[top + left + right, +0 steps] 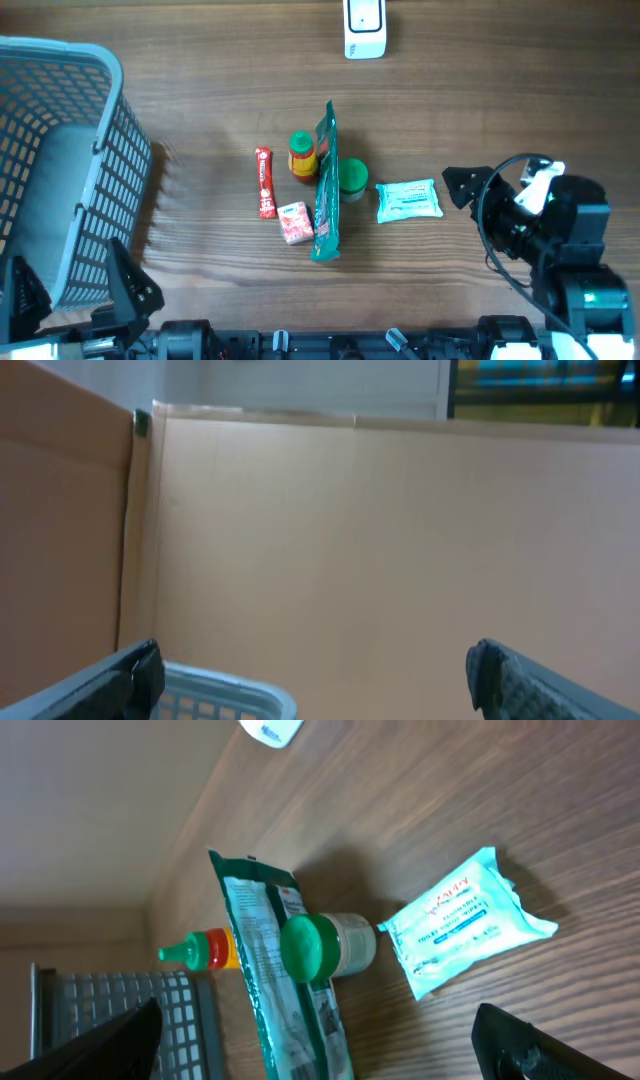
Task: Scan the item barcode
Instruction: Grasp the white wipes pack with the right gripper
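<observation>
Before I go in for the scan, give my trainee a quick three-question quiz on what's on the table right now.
1. True or false: the right gripper is holding the wipes pack.
2. Which item lies nearest the right gripper? A) red stick sachet B) wipes pack C) small pink box
3. Fill in: the blue basket sits on the robot's ____ side.
Key: 1 false, its jaws stand open and apart from the pack; 2 B; 3 left.
</observation>
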You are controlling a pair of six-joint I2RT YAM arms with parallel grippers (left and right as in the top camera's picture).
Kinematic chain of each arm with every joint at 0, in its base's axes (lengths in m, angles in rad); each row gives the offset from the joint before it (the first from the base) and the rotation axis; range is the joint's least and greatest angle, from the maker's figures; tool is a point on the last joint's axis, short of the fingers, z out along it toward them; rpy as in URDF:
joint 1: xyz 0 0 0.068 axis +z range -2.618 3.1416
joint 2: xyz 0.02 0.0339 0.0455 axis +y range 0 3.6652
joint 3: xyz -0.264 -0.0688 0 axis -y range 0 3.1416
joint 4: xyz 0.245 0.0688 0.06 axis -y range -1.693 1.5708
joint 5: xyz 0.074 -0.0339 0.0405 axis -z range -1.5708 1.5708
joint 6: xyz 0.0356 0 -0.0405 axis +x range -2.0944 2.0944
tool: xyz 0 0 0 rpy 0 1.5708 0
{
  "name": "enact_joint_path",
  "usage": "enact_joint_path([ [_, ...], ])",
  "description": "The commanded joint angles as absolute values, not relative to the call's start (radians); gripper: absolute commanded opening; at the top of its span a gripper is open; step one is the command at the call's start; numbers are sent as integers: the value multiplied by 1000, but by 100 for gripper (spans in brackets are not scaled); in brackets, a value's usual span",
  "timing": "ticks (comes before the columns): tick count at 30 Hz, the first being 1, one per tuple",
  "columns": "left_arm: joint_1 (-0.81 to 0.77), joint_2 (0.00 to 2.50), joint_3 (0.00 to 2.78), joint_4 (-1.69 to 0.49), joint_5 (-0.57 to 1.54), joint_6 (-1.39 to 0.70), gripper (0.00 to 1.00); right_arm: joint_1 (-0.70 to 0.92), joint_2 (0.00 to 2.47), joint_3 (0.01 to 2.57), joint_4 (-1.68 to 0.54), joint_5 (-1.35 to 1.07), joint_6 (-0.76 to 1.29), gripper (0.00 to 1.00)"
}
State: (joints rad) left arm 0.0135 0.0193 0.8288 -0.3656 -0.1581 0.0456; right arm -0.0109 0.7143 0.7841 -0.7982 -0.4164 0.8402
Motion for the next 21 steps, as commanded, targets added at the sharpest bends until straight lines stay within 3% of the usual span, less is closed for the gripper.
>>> enact_joint_path([
  [1, 17, 5, 828, -374, -146, 36, 100, -10, 746, 799, -860, -374, 875, 100],
  [5, 17, 5, 828, -364, -146, -30, 100, -10, 770, 798, -991, -310, 920, 100],
  [11, 18, 5, 827, -433, -146, -38, 100, -10, 840, 796, -997, -324, 989, 100],
  [16, 18, 5, 827, -694, -146, -38, 100, -10, 1013, 796, -1009, -352, 1110, 99],
  [21, 18, 5, 827, -959, -146, -39, 100, -10, 1258, 796, -987, -360, 1129, 87],
])
